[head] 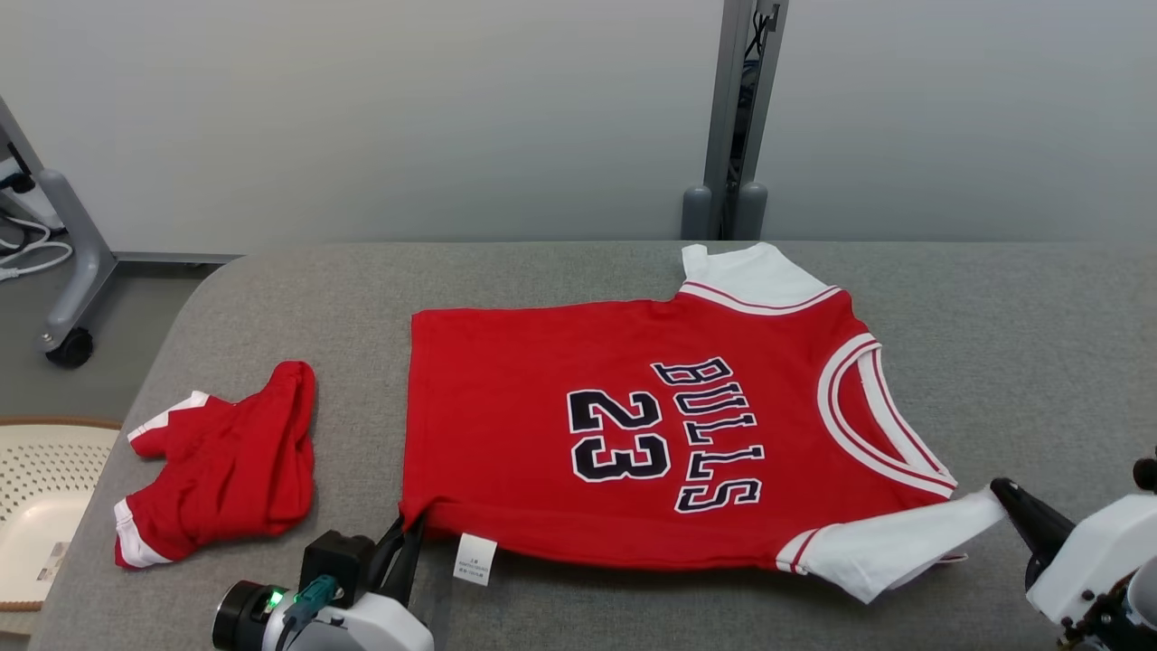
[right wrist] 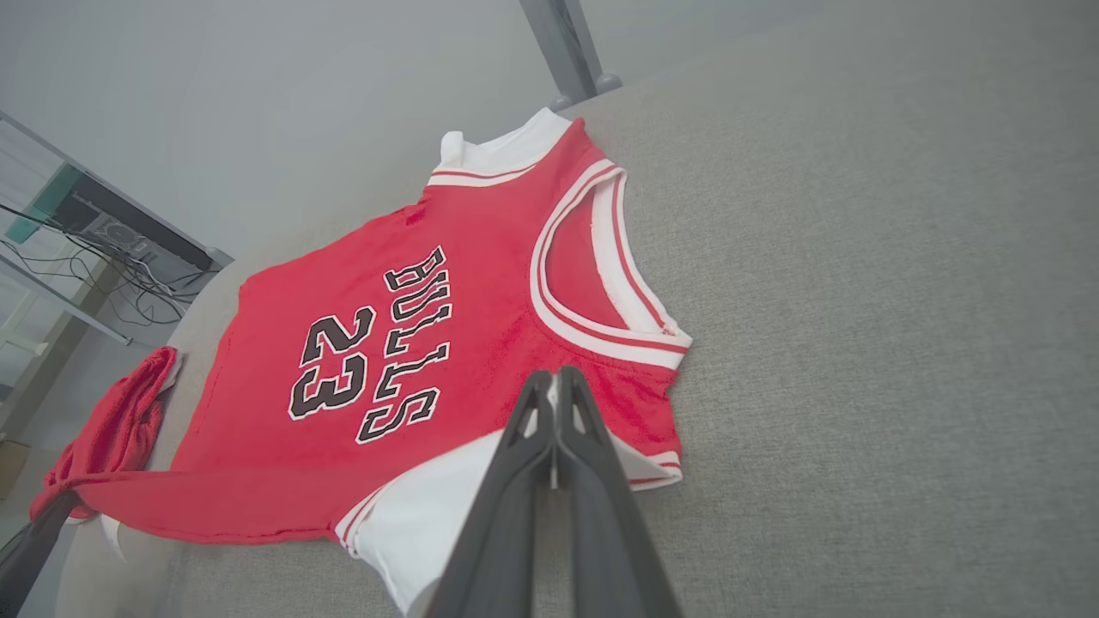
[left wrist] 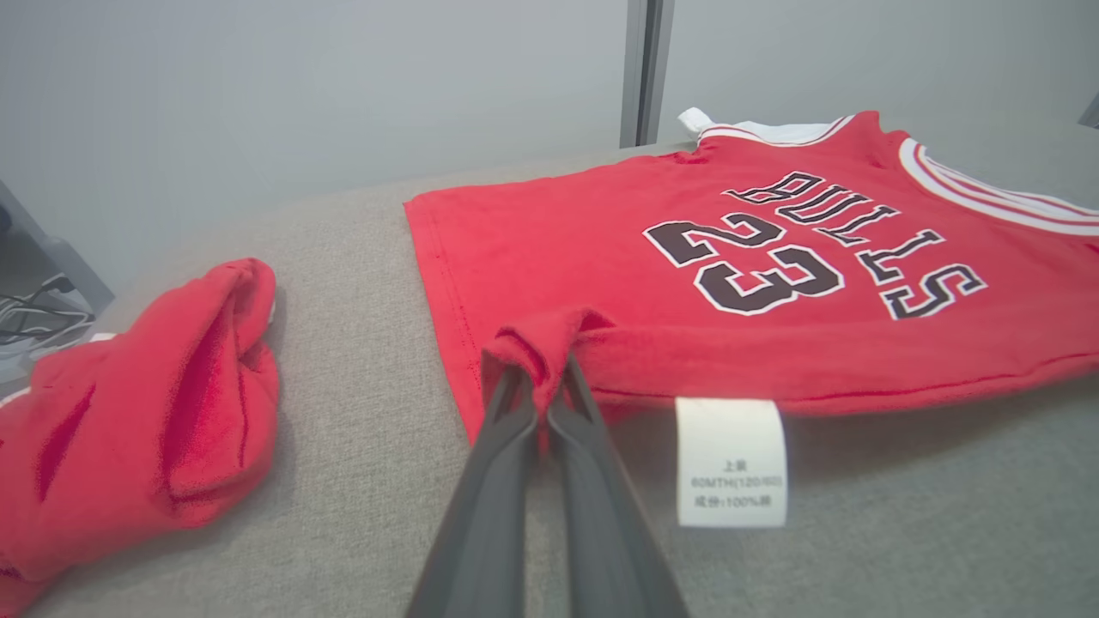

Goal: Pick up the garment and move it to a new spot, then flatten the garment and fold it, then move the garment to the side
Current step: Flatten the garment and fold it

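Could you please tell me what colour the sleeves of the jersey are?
The sleeves of the jersey are white; the head view shows them best.

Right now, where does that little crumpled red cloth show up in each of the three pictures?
Head view: cloth at lower left, on the table left of the jersey.
Left wrist view: cloth at lower left, again left of the jersey.
Right wrist view: cloth at the left edge, past the jersey's hem.
Shared landmark: the 23 on the jersey.
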Motion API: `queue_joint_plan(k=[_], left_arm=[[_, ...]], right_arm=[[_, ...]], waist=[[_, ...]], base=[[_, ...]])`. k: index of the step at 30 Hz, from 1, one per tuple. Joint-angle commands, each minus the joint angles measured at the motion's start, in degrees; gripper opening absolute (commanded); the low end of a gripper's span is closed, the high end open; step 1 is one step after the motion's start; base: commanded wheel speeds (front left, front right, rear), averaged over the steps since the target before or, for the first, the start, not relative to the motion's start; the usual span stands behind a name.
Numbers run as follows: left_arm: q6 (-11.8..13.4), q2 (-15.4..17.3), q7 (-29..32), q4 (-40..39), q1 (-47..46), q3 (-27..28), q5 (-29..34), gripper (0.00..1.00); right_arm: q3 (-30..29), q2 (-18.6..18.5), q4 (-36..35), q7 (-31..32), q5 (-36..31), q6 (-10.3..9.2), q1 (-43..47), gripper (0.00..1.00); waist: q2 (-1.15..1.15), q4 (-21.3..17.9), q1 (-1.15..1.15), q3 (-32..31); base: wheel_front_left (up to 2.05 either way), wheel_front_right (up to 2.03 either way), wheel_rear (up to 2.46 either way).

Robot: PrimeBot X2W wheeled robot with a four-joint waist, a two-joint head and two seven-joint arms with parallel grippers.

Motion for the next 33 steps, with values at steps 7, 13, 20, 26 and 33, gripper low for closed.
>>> queue_joint_plan(k=[7,13,20,26,33], left_arm=[[-0.45,0.12,-0.21,3.6,-5.77,-1.59,0.27,0.0],[-0.52,-0.19,-0.21,7.57,-10.4,-2.51,-1.2,0.0],[-0.7,-0.36,-0.2,12.9,-15.62,-5.42,-2.92,0.0],[-0.55,-0.37,-0.2,15.22,-19.2,-8.7,-6.0,0.0],[0.06,-0.36,-0.21,17.48,-22.72,-11.1,-9.33,0.0]], right_arm=[[1.6,-2.16,4.3,-2.02,0.16,0.0,-7.48,0.0],[3.32,-2.82,9.09,-3.57,-0.3,0.0,-14.01,0.0],[5.01,-2.71,16.11,-6.3,-1.15,0.0,-20.79,0.0],[5.72,-3.03,23.19,-8.99,-2.07,0.0,-26.54,0.0],[6.29,-3.26,31.64,-11.3,-2.44,0.0,-33.04,0.0]], waist=[[0.0,1.24,0.0,2.78],[0.0,1.62,0.0,4.92],[0.0,1.99,0.0,7.08],[0.0,2.01,0.0,9.08],[0.0,1.9,0.0,11.62]], base=[[0.0,0.0,0.0],[0.0,0.0,0.0],[0.0,0.0,0.0],[0.0,0.0,0.0],[0.0,0.0,0.0]])
